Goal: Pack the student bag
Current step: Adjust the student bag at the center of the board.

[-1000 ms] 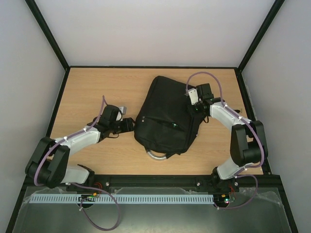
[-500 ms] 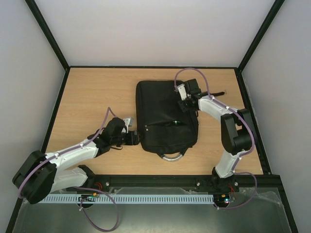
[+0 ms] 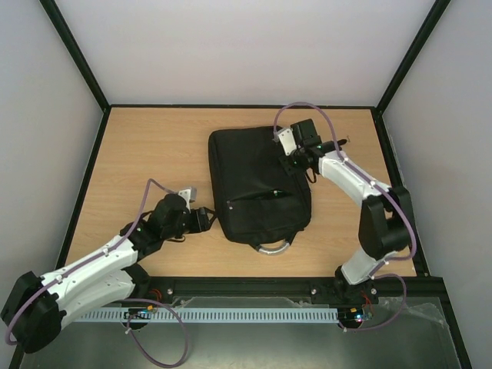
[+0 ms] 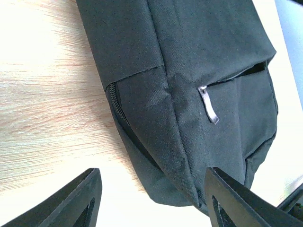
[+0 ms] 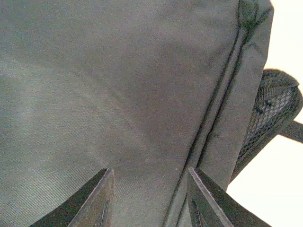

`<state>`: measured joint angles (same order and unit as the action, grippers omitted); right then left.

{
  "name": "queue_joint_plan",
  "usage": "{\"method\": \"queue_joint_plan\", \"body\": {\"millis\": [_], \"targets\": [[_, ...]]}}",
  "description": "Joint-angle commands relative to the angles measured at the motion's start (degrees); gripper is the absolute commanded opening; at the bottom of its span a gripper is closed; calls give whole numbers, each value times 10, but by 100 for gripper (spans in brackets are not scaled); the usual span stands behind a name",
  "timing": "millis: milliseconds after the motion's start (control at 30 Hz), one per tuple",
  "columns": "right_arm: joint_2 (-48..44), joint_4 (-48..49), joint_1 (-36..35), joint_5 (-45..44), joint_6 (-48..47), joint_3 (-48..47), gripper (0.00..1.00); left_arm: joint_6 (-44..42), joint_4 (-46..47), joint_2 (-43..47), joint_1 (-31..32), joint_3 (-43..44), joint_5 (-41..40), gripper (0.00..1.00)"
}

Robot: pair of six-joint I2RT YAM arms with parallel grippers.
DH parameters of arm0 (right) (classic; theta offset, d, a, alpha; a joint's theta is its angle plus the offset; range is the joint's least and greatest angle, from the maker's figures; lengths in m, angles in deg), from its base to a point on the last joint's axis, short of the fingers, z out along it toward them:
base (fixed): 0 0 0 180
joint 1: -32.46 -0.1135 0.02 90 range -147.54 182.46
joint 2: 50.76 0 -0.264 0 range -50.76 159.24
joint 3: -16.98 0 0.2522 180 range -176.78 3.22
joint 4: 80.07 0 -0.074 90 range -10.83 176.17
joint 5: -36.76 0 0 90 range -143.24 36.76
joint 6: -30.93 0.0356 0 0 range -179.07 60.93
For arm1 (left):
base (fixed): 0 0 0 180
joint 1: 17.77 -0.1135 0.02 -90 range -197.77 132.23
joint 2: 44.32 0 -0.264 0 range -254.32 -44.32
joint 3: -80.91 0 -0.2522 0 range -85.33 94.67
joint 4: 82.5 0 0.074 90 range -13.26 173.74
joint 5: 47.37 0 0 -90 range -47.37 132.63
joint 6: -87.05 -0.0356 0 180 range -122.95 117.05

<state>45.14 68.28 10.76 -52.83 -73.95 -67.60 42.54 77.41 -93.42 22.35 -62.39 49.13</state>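
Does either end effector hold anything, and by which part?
Nothing is held: left end effector open at a corner of the student bag, right end effector open over its fabric.

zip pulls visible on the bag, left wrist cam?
1: a silver pull beside the pocket opening on the front of the student bag. The side zip shows no pull; others may be hidden.

My top camera looks steeply down on the table (image 3: 146, 146) from above its near edge. Both wrist cameras face the bag (image 3: 257, 184) at close range; all three views share it.
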Motion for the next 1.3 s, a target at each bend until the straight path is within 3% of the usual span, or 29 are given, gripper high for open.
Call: {"method": "queue_joint_plan", "body": {"millis": [0,233,567,733,1067,1267], "targets": [[-68,-68,-6,81,-11,-5,43,-5,-20,-32,-14,44,-14,64],[-132,-85,-20,228,-34,63,34,-40,18,-130,-43,115,22,64],[-74,-2,-32,160,-30,187,19,-29,63,-212,-55,137,45,59],[-40,-26,-32,126,-28,159,17,-23,60,-233,-56,132,37,62],[-142,-114,-32,203,-69,108,17,-33,46,-199,-70,129,37,62],[-120,-78,-32,174,-33,73,17,-30,52,-208,-80,125,42,65]]}}
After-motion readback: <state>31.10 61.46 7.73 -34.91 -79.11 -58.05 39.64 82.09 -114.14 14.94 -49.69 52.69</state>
